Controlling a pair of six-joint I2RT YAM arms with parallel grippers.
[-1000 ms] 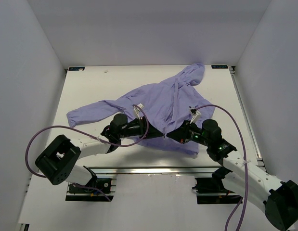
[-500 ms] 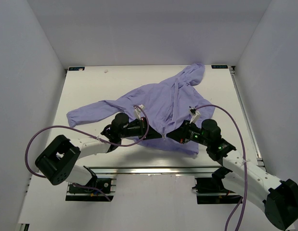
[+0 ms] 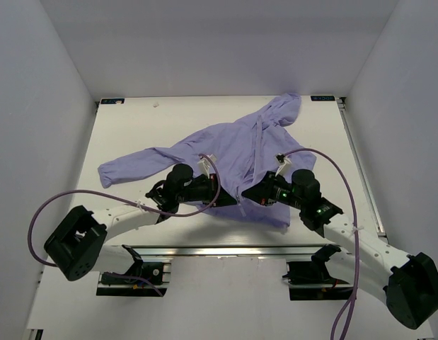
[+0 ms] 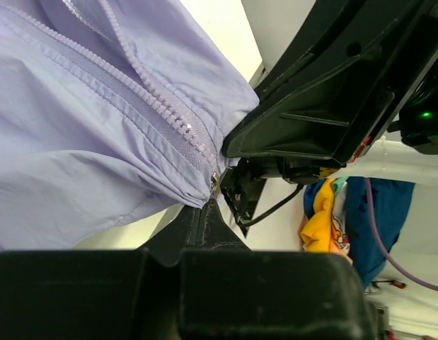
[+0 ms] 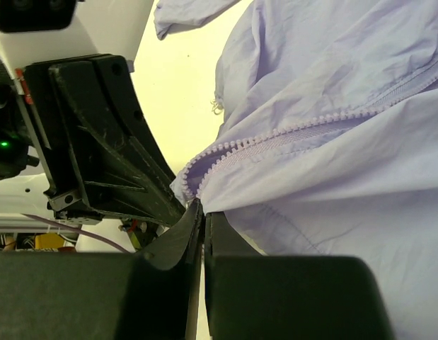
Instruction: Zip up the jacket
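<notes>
Lying rumpled — thin lavender jacket (image 3: 233, 149), toothed zipper (image 4: 169, 113).

Jacket (image 3: 233, 145) btm hem — part hidden.

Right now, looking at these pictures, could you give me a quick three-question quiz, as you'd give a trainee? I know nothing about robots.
1. True or false: the jacket hangs from a hook above the table.
2. Both arms' jaws are shut on the jacket. Where? A) the hood B) the bottom end of the zipper C) a sleeve cuff
3. Fill in: in the left wrist view, above the slider, the two rows of teeth stand ____ (joined or apart).

Key: 1 false, it lies spread on the table. 2 B. 3 apart.
</notes>
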